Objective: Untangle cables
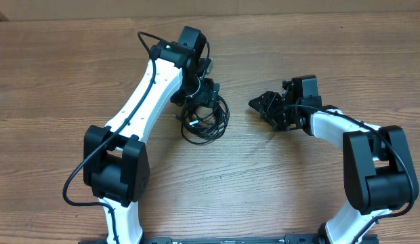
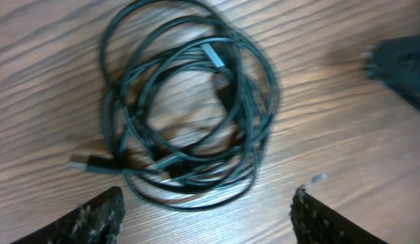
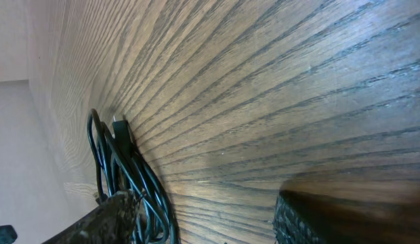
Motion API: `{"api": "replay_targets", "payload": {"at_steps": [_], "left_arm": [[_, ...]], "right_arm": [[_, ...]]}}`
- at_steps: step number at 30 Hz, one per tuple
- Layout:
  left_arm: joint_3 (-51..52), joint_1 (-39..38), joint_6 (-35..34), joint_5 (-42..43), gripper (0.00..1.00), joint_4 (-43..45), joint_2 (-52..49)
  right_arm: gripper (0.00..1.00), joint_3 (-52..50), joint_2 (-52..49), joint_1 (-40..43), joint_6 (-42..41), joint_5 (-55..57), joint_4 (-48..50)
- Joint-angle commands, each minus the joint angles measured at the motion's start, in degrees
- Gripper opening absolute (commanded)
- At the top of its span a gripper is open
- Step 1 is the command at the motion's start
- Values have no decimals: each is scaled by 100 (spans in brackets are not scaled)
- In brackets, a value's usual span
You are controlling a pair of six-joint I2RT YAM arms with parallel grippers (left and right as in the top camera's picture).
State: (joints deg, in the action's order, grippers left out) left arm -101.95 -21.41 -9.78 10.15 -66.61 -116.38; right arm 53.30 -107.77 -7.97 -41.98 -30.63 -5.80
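The cables [image 1: 211,130] lie as one bundle of thin black loops on the wooden table, small plugs sticking out at the left side. My left gripper [image 1: 198,102] hovers over the bundle's far edge. In the left wrist view the cables [image 2: 247,102] fill the middle, and the left gripper [image 2: 210,196] stands open above their edge with cable loops between its fingers [image 2: 95,217]. My right gripper [image 1: 259,108] is to the right of the bundle, apart from it. It is open [image 3: 204,203] and empty, with the cables [image 3: 145,190] beyond its left finger.
The wood-grain table [image 1: 298,183] stretches on all sides of the bundle. The right gripper's dark tip [image 2: 400,64] shows at the upper right of the left wrist view. Both arm bases stand at the front edge.
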Motion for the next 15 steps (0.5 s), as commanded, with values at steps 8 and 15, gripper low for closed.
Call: {"api": "replay_targets", "payload": {"at_steps": [8, 15], "left_arm": [[1224, -37, -1204, -424, 56, 990, -33], [1797, -37, -1952, -391, 54, 1740, -33]], "right_arm": [[63, -116, -131, -17, 0, 310, -170], [63, -116, -131, -17, 0, 310, -170]]}}
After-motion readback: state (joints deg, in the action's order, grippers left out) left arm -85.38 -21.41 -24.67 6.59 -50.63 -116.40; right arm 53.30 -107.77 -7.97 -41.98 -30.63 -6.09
